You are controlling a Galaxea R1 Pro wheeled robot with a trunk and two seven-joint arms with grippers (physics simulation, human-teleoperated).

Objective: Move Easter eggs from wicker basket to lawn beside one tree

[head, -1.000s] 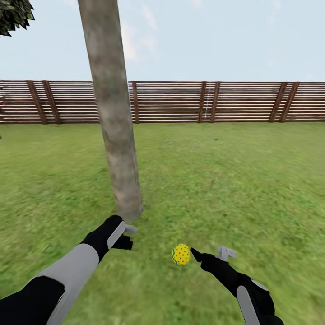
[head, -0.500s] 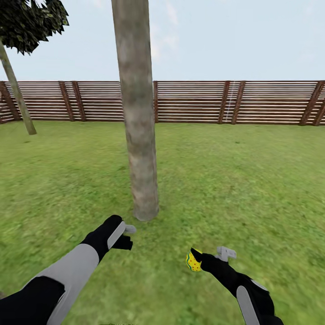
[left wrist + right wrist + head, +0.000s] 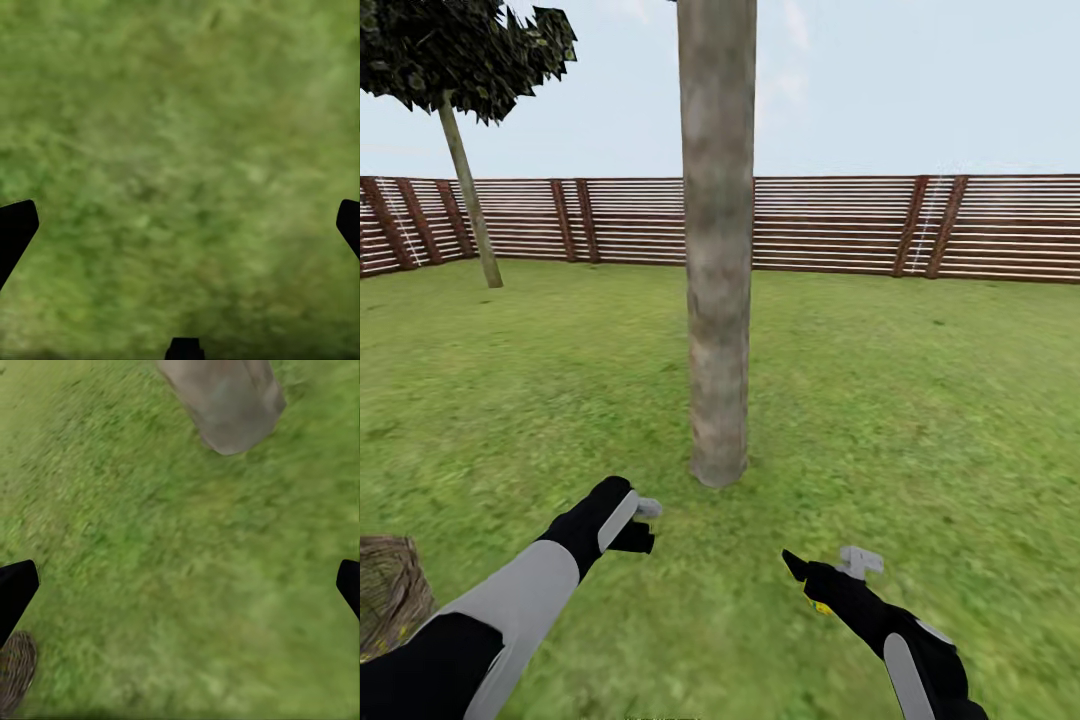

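Beside the tree (image 3: 718, 300), the egg (image 3: 821, 606) now hides behind the right gripper (image 3: 822, 572); the basket (image 3: 390, 595) has entered view. Both grippers, including the left gripper (image 3: 642, 522), are spread apart and empty.

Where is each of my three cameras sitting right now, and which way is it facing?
Head view: from the robot's head, forward and down at the tree, fence and lawn; both arms show, left claw, right claw.
Left wrist view: down at grass between open black fingertips.
Right wrist view: down at grass, the trunk base, the wicker basket; fingertips spread.
Shared: head and right wrist views both show trunk and basket.
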